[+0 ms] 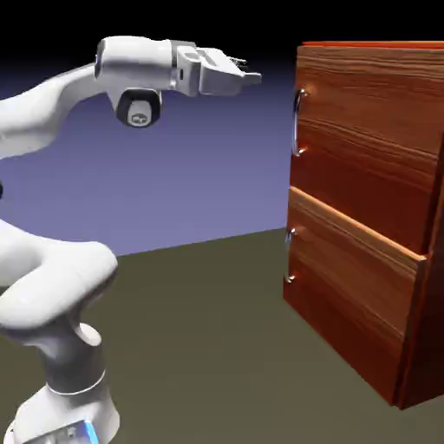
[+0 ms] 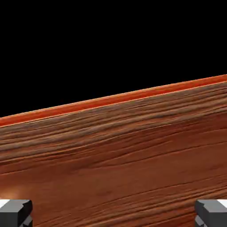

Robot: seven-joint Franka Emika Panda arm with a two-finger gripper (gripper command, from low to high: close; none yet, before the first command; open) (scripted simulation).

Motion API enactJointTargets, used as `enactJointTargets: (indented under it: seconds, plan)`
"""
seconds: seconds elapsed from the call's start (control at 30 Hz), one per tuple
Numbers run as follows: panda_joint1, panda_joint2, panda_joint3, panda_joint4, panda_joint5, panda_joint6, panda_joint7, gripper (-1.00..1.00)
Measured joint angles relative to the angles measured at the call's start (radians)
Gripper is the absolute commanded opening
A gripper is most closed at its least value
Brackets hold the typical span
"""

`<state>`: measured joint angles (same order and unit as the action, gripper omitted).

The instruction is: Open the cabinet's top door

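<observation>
I hold the gripper (image 1: 251, 76) level and short of the cabinet (image 1: 373, 217) at the exterior view's right, fingers spread wide and empty. The top door (image 1: 368, 147) looks shut, a stiff, heavy wooden panel; I judge its slim metal handle (image 1: 297, 121) at the near edge the only sound, if slippery, hold

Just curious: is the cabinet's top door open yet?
Shut: the top door lies flush with the cabinet front.
</observation>
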<state>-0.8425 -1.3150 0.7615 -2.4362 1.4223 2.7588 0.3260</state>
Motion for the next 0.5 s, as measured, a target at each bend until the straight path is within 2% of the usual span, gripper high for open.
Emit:
enactJointTargets:
  seconds: [0.5]
  plan:
    - [-0.392, -0.342, 0.349, 0.171, 0.652, -0.128, -0.19, 0.0]
